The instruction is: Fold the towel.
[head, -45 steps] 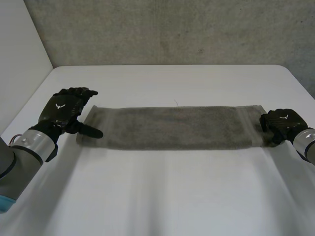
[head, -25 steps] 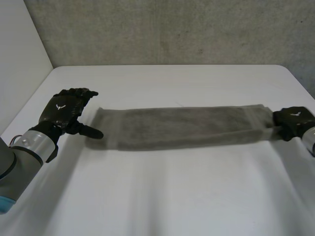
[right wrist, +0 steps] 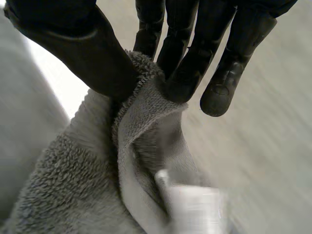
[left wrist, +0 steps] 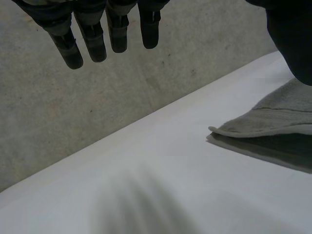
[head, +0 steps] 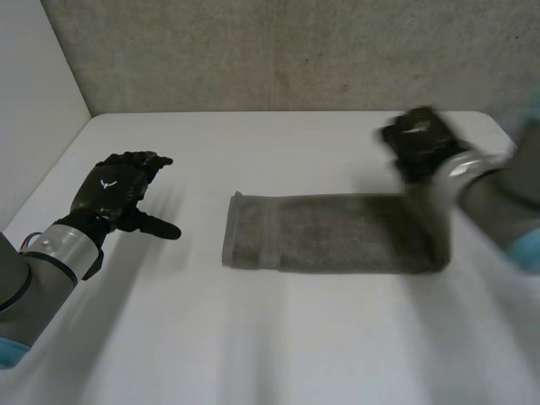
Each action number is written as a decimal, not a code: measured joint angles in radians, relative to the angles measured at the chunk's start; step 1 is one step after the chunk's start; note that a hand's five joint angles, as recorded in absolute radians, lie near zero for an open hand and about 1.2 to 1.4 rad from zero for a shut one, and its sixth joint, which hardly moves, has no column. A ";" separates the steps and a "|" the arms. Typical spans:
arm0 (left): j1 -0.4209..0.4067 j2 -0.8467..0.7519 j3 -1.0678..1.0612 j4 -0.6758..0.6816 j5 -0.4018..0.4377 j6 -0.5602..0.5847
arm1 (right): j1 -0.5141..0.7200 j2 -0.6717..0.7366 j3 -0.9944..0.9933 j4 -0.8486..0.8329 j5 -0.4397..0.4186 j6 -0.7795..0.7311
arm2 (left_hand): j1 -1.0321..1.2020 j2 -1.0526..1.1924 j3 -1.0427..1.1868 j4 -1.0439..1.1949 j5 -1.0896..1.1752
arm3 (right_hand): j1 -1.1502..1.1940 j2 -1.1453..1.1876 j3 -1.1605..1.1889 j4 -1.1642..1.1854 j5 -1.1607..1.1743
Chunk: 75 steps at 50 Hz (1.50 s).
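One towel, one counter, two hands.
The towel is grey, the counter white; the black left hand and right hand end two grey arms.

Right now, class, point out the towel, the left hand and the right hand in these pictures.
towel (head: 333, 236): head view, middle of its flat part.
left hand (head: 108, 187): head view, back of the hand.
right hand (right wrist: 73, 44): right wrist view, thumb pinching the towel's edge.

Head cam high at 6 o'clock of table, facing 12 o'clock, left wrist cam low over it, right wrist cam close-up, all share towel
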 measured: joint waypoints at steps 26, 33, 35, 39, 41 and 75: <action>-0.217 -0.128 0.196 0.001 -0.161 0.006 | 0.436 0.196 -0.040 -0.081 0.197 0.027 | -0.009 -0.008 -0.008 -0.009 -0.001 | -1.098 -1.068 -1.099 -0.719 -1.097; -0.307 -0.195 0.245 0.002 -0.229 0.006 | 0.241 -0.008 0.223 -0.092 0.167 0.180 | -0.009 -0.008 -0.008 -0.009 -0.001 | -1.101 -1.068 -1.099 -0.719 -1.097; -0.329 -0.213 0.256 0.001 -0.245 0.006 | 0.203 -0.023 0.271 -0.094 0.152 0.202 | -0.008 -0.008 -0.008 -0.009 -0.001 | -1.101 -1.068 -1.099 -0.719 -1.097; -0.376 -0.248 0.277 0.001 -0.270 0.008 | 0.126 -0.023 0.357 -0.108 0.125 0.204 | -0.009 -0.008 -0.008 -0.009 -0.001 | -1.089 -1.062 -1.092 -0.719 -1.090; -0.399 -0.265 0.287 0.000 -0.280 0.009 | 0.093 -0.008 0.384 -0.125 0.119 0.181 | -0.009 -0.008 -0.008 -0.009 -0.001 | -0.962 -0.957 -0.987 -0.791 -0.963; -0.359 -0.123 0.178 -0.012 -0.508 0.227 | 0.501 0.244 0.051 -0.246 0.028 -0.444 | -0.009 -0.009 -0.008 -0.008 -0.007 | -0.014 -0.020 -0.010 0.001 0.008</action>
